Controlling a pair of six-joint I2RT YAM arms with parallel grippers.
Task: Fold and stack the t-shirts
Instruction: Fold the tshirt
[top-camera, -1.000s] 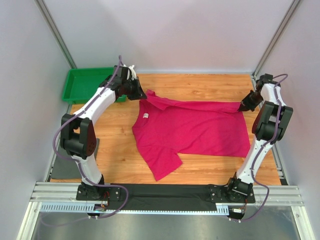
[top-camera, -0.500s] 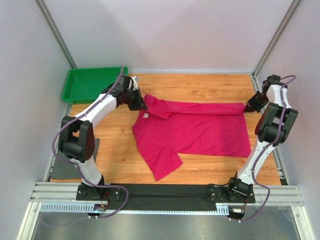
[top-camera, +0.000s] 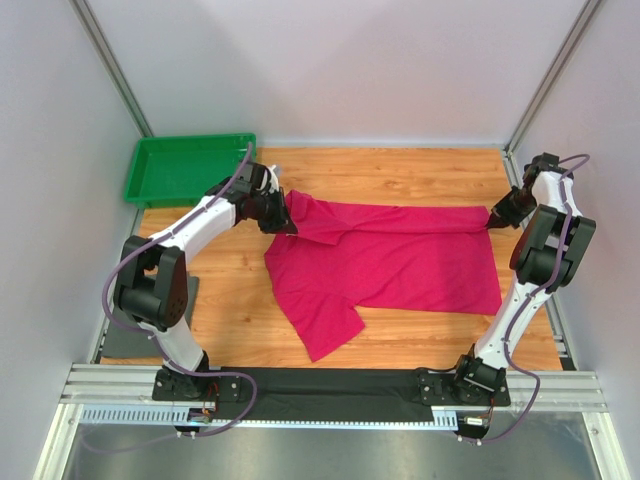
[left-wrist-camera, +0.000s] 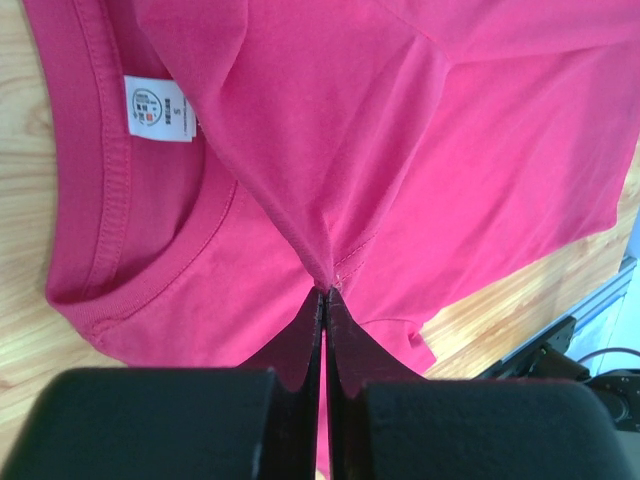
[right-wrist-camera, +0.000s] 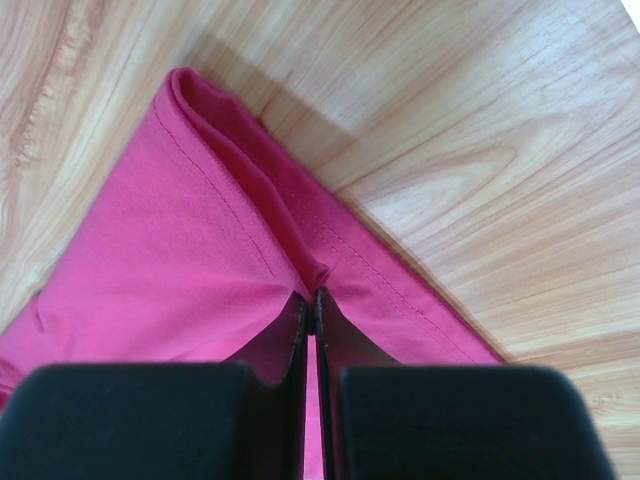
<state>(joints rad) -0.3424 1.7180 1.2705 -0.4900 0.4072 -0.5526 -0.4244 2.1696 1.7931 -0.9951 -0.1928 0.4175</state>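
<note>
Mid-fold, by the look of it: far edge of the t-shirt (top-camera: 400, 260) gripped at both ends.

Clamped tight in the left pincer (left-wrist-camera: 322, 300), a pinch of cloth just ahead of its tips, beside the collar and label; clamped likewise in the right pincer (right-wrist-camera: 309, 300), the doubled hem corner. Spread on the desk (top-camera: 400, 170) between the two pincers, with the far edge turned toward the near side. Next, probably: bring the left pinch down, keep the edge taut, lay it level, then let go.
</note>
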